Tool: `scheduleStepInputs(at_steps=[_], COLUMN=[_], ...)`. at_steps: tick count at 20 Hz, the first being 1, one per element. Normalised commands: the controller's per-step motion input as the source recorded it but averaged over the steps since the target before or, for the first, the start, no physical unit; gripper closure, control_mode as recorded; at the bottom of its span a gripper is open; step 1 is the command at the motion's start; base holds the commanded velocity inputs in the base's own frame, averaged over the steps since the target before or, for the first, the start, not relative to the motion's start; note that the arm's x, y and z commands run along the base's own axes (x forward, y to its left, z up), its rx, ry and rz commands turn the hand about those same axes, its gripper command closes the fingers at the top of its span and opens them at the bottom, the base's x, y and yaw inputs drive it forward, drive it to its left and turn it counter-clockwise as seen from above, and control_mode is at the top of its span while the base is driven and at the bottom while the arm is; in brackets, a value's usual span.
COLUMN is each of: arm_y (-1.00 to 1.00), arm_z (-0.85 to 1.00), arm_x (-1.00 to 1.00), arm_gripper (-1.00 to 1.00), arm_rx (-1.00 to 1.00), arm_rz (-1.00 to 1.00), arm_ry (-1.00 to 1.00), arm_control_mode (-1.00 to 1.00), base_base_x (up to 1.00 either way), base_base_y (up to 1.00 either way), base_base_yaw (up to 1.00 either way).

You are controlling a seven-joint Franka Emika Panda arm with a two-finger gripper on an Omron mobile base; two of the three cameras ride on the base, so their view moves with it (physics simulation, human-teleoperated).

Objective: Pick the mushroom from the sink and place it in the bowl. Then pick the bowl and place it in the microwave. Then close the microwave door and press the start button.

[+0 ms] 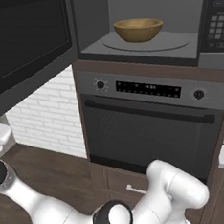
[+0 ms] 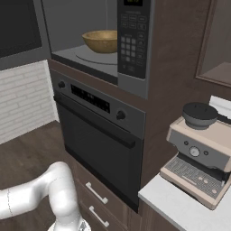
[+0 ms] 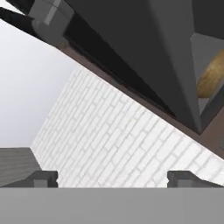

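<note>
Nearest the cameras, the white arm folds low at the bottom edge of the left base view, its elbow bent in front of the wall oven, with one link reaching toward the lower left corner. In the hand view the gripper has its two dark fingertips set wide apart near the bottom corners, with nothing between them; it points up along a white brick wall. Beyond and above the oven, the microwave stands with the microwave door swung open to the left. The bowl rests upright on the turntable plate, near the plate's centre, well apart from the gripper. The keypad strip lies along the microwave's right edge. Whether the mushroom lies inside the bowl cannot be told.
</note>
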Motion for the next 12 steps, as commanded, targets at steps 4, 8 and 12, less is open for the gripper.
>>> scheduleStepInputs(at_steps=[4,8,12], arm_y=[-0.63,-0.51,-0.73], arm_z=[0.26,0.12,0.15], arm_x=[0.00,0.00,-0.30], arm_gripper=[-1.00,-1.00,-1.00], arm_rx=[0.16,0.16,0.20], arm_rz=[0.06,0.05,0.04], arm_ry=[-0.22,-0.17,-0.26], arm_control_mode=[-1.00,-1.00,-1.00], base_base_x=[0.00,0.00,0.00], base_base_y=[0.00,0.00,0.00], base_base_yaw=[0.00,0.00,0.00])
